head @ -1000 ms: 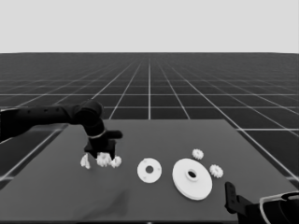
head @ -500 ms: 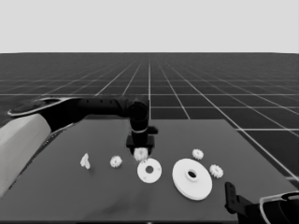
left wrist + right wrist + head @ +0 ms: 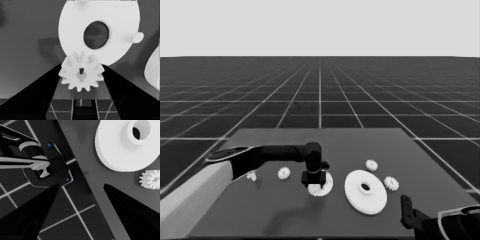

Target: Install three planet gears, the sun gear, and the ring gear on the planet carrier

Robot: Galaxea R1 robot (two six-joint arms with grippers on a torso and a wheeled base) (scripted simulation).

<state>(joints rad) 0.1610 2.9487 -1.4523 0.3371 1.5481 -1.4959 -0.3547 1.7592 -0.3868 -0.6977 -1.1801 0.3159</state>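
My left gripper point(image 3: 312, 181) is shut on a small toothed planet gear point(image 3: 81, 73) and holds it just over the near edge of the smaller round part point(image 3: 326, 183), the planet carrier. In the left wrist view the carrier point(image 3: 120, 22) shows its dark centre hole and a short peg point(image 3: 134, 37) at its rim. The larger round part point(image 3: 365, 191), the ring gear, lies right of the carrier. Loose gears lie at the left point(image 3: 284, 173), behind the ring gear point(image 3: 371, 164) and to its right point(image 3: 391, 183). My right gripper point(image 3: 408, 214) waits open at the lower right corner.
A thin white piece point(image 3: 251, 175) lies at the table's left, beside my left arm. The right wrist view shows the larger round part point(image 3: 120, 150), one gear point(image 3: 151, 179), the table's edge and dark machinery point(image 3: 47, 162) with blue lights beyond it.
My left arm has swung from the table's left end to the smaller round part, carrying one gear with it. The right arm has not moved.
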